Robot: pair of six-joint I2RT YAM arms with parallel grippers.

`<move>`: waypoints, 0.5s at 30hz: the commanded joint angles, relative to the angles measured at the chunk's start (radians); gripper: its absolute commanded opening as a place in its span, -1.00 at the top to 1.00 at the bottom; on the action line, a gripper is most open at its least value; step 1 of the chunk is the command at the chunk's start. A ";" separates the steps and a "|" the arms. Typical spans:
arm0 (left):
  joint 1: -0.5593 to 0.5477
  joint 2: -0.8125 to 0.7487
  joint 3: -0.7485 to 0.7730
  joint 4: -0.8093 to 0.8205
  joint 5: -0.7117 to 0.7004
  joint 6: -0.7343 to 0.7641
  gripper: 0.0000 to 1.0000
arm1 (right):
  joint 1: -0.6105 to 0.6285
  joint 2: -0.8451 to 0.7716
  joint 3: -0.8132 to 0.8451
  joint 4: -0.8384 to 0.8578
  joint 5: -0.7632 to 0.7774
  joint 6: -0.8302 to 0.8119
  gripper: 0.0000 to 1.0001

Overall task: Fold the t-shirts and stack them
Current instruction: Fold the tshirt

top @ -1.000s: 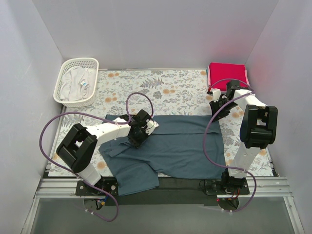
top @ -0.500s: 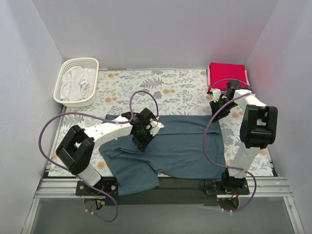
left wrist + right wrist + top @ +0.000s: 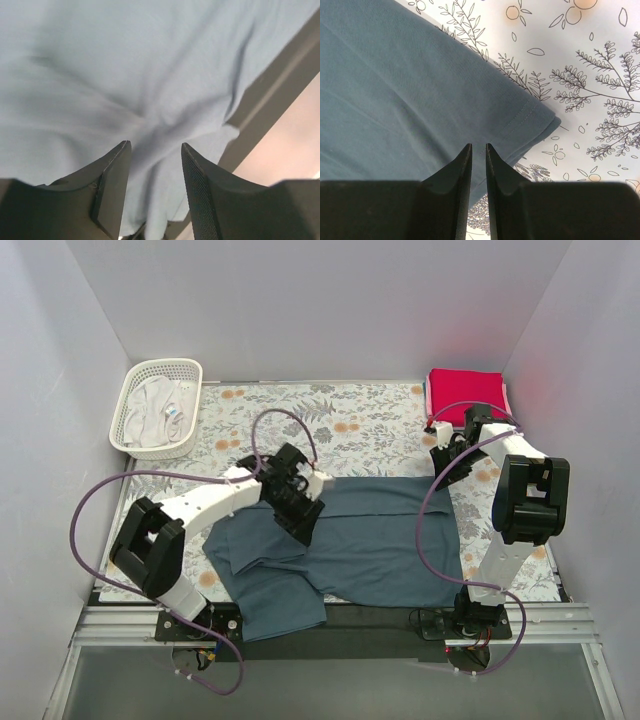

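Pale, plain walls [image 3: 320,310] closed in the table on three sides, and a grey-and-orange floral cloth [image 3: 370,430] covered nearly all of its top, with a black edge [image 3: 380,615] and a metal rail [image 3: 330,628] showing along the near side. The dark slate blue t-shirt [image 3: 390,540] lay spread across the near middle of the cloth, its left part rumpled and one flap hanging over the black edge. The left gripper [image 3: 303,525] hung over the shirt's left half; in the blurred wrist view its fingers [image 3: 112,180] stood clearly apart above the blue fabric [image 3: 125,75], pinching nothing. The right gripper [image 3: 443,455] sat over the shirt's far right corner, its jaws drawn almost together with only a thin slit between them and nothing in it, the hemmed corner [image 3: 530,117] lying flat on the print below. In the far right corner the crimson red t-shirt [image 3: 466,392] rested folded, a pale pink edge [image 3: 428,400] showing beside it. A white lattice basket [image 3: 160,364] stood at the far left, holding white cloth [image 3: 155,412].
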 commanded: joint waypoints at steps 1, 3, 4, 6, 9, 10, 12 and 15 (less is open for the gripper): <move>0.206 -0.096 0.074 0.020 0.048 0.009 0.11 | 0.008 -0.009 0.041 -0.022 -0.024 0.008 0.55; 0.286 -0.106 0.074 0.038 0.021 0.037 0.10 | 0.014 -0.012 0.055 -0.024 -0.030 0.014 0.55; 0.360 -0.105 0.071 0.044 -0.007 0.051 0.10 | 0.017 -0.009 0.059 -0.027 -0.033 0.019 0.56; 0.423 -0.090 0.059 0.075 -0.030 0.071 0.12 | 0.030 -0.003 0.067 -0.027 -0.030 0.024 0.56; 0.512 -0.053 0.042 0.118 -0.093 0.080 0.14 | 0.045 0.006 0.053 -0.028 -0.018 0.027 0.57; 0.547 -0.042 0.039 0.133 -0.108 0.074 0.15 | 0.050 0.014 0.047 -0.027 -0.003 0.027 0.57; 0.572 -0.002 0.031 0.159 -0.150 0.063 0.21 | 0.059 0.025 0.036 -0.022 0.026 0.025 0.58; 0.603 0.060 0.011 0.216 -0.218 0.045 0.35 | 0.059 0.061 0.033 -0.013 0.083 0.025 0.61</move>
